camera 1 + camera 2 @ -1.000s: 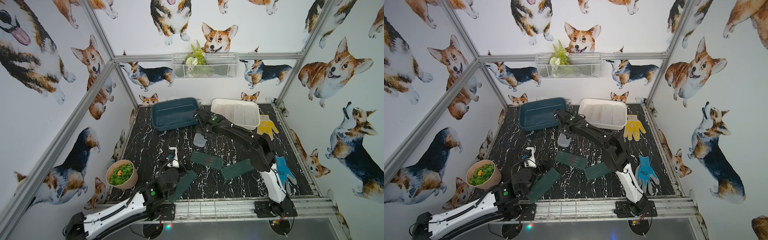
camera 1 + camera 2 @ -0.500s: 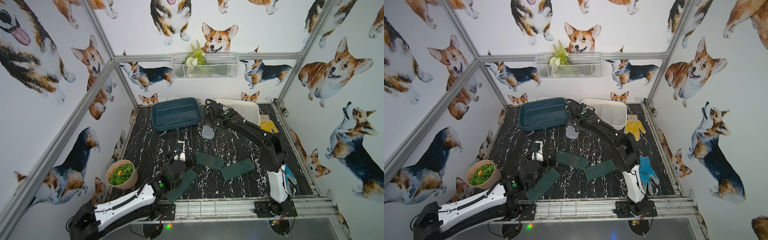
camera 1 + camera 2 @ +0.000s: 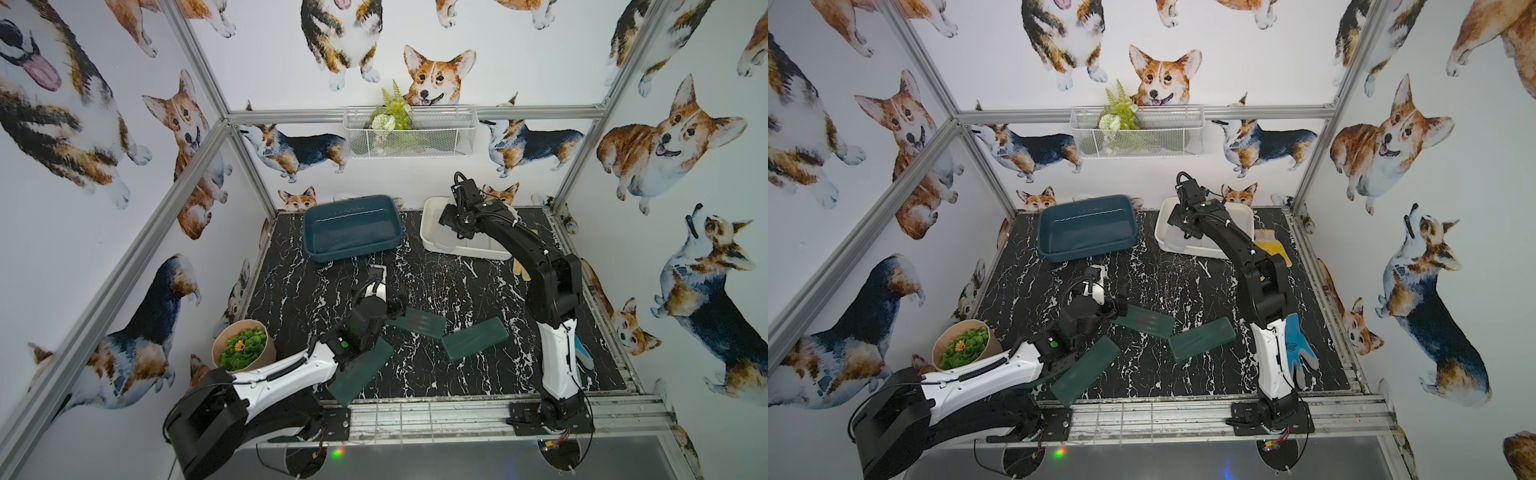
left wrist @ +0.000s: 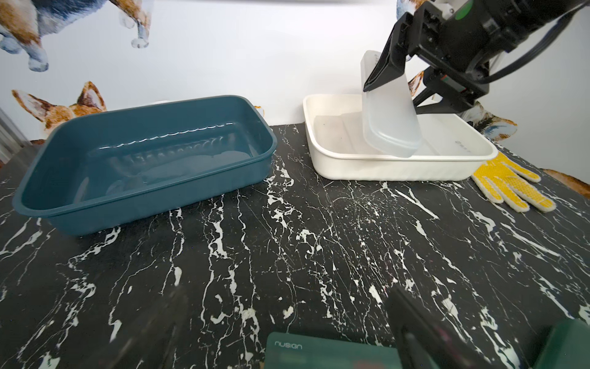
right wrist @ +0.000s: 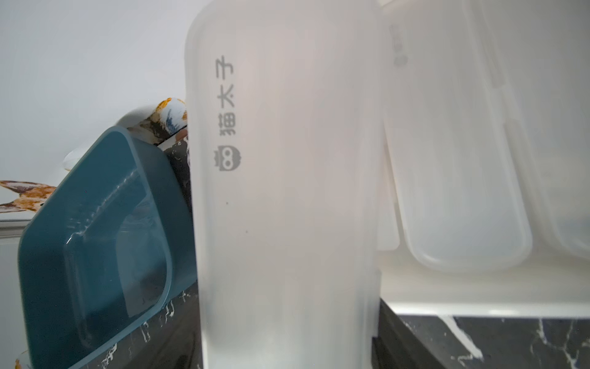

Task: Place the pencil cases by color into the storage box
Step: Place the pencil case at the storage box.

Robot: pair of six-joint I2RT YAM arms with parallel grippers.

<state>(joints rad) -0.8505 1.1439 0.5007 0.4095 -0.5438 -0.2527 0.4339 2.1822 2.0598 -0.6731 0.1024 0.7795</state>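
Right gripper [image 4: 403, 93]: clamped on white case [image 4: 391, 127] (tilted), over white box [image 4: 399, 166].
Left gripper [image 3: 393, 309]: jaws wide, empty, at green case [image 3: 415, 322].

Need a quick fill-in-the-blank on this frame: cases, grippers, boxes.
1. The box below the frosted case in the right gripper is ___.
2. The number of green cases lying on the table is ___.
3. The left gripper is ___.
4. The glove beside that box is ___.

Missing: white; four; open; yellow.
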